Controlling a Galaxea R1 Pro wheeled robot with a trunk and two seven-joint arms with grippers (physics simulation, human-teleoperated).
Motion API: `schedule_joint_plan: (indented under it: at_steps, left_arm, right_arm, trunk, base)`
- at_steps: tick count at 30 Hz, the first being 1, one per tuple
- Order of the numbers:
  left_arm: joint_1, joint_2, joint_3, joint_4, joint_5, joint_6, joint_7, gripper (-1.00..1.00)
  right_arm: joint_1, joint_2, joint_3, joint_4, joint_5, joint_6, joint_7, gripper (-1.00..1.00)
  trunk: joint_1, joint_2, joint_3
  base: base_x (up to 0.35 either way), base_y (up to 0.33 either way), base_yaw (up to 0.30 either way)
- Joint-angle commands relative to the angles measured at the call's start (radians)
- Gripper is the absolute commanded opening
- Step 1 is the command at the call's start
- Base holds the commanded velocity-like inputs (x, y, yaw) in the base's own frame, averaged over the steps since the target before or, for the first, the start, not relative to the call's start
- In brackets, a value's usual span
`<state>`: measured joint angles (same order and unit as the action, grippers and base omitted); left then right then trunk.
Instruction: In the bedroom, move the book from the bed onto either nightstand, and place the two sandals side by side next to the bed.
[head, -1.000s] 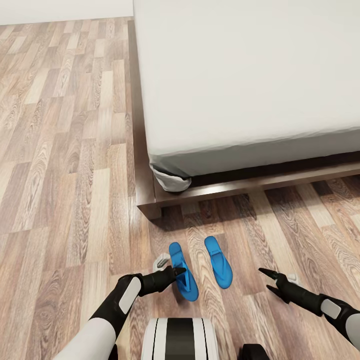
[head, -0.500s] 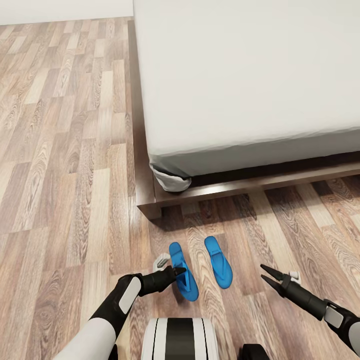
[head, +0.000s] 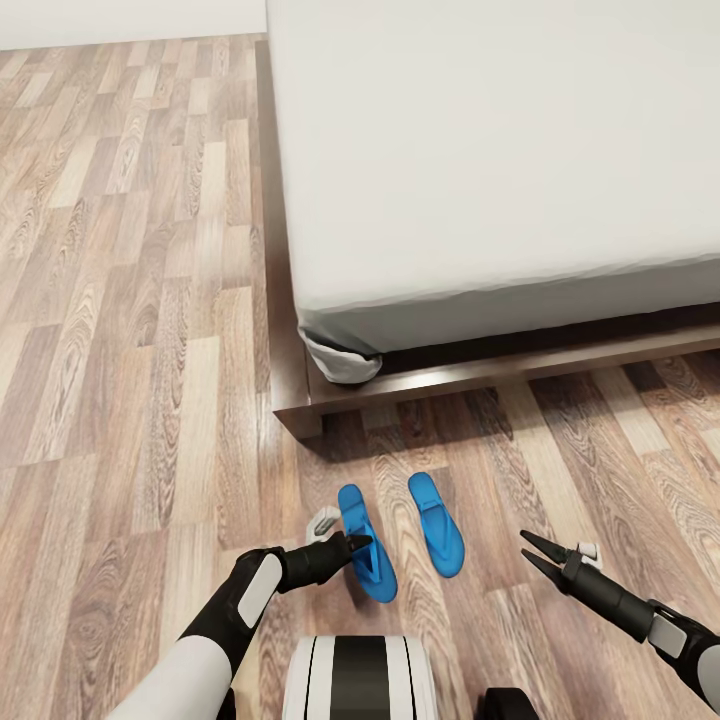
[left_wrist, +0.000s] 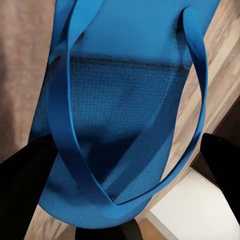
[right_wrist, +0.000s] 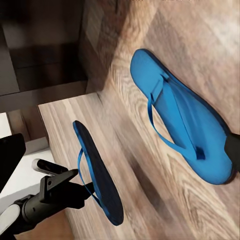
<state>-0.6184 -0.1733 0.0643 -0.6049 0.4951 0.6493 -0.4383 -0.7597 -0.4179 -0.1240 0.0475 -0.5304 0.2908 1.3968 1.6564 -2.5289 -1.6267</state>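
Two bright blue sandals are just off the bed's (head: 480, 150) near corner. The left sandal (head: 368, 560) (left_wrist: 125, 100) (right_wrist: 97, 170) is tipped up off the wood floor, and my left gripper (head: 358, 545) (right_wrist: 82, 181) is shut on it, its dark fingers (left_wrist: 20, 195) on either side. The right sandal (head: 436, 523) (right_wrist: 182, 117) rests flat, strap up. My right gripper (head: 525, 546) hovers open a short way to that sandal's right, touching nothing. The book and the nightstand are out of view.
The bed's dark wooden frame (head: 400, 385) juts out at floor level with a sharp corner near the sandals. A bunched sheet corner (head: 340, 362) hangs over it. My own base (head: 360, 680) sits right behind the sandals. Open plank floor (head: 130, 300) stretches left.
My right arm has drawn back slightly and its fingers now point more toward the right sandal. The left arm and both sandals have stayed put.
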Motion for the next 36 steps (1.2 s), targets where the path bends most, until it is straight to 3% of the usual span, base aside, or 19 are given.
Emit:
schedule_joint_plan:
  at_steps: [1, 24, 36]
  left_arm:
    - [0.0, -0.001, 0.006, 0.0, 0.0, 0.007, -0.002, -1.0]
    - [0.0, -0.001, 0.006, 0.0, 0.0, 0.007, -0.002, -1.0]
    - [0.0, -0.001, 0.005, -0.008, -0.002, 0.008, 0.002, -1.0]
  right_arm:
    - [-0.001, 0.0, -0.008, 0.003, 0.004, 0.01, 0.004, 1.0]
    - [-0.001, 0.002, -0.008, 0.004, 0.004, 0.01, 0.002, 1.0]
    - [-0.001, 0.001, -0.008, 0.005, 0.006, 0.011, 0.001, 1.0]
  trunk:
    - [0.0, 0.0, -0.001]
    - [0.0, 0.0, -0.001]
    - [0.0, 0.0, -0.001]
  base:
    - [0.0, -0.062, 0.0]
    - [0.0, -0.123, 0.0]
    - [0.0, -0.016, 0.0]
